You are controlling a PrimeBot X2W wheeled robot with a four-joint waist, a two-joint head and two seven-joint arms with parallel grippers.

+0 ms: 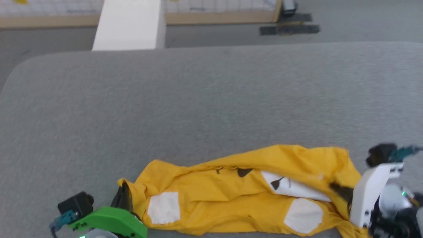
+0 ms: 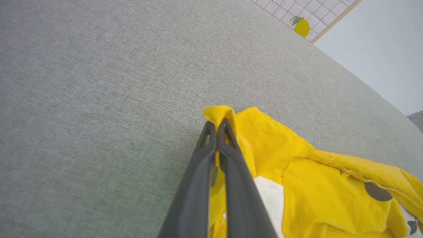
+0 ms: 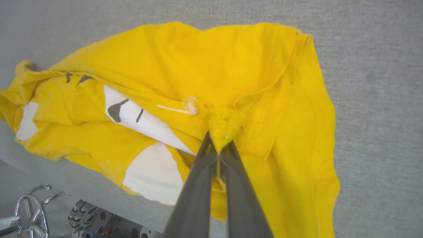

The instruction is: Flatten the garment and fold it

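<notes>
The garment [image 1: 238,195] is a bright yellow T-shirt with white patches and black marks, lying bunched in a long roll near the front edge of the grey table [image 1: 198,105]. My left gripper [image 1: 124,195] is shut on its left end; in the left wrist view the gripper [image 2: 217,125] pinches a fold of the yellow garment [image 2: 317,185] between its dark fingers. At the right end my right gripper [image 1: 340,191] is shut on the cloth; in the right wrist view that gripper [image 3: 218,145] pinches a bunched peak of the garment [image 3: 205,66].
Grey cloth covers the table, which stretches far back and to both sides. Beyond its far edge lie a white board [image 1: 129,24], a wooden-framed tiled mat [image 1: 218,13] and black tape strips [image 1: 289,29] on the floor. The robot's base [image 3: 66,215] sits below the table's front edge.
</notes>
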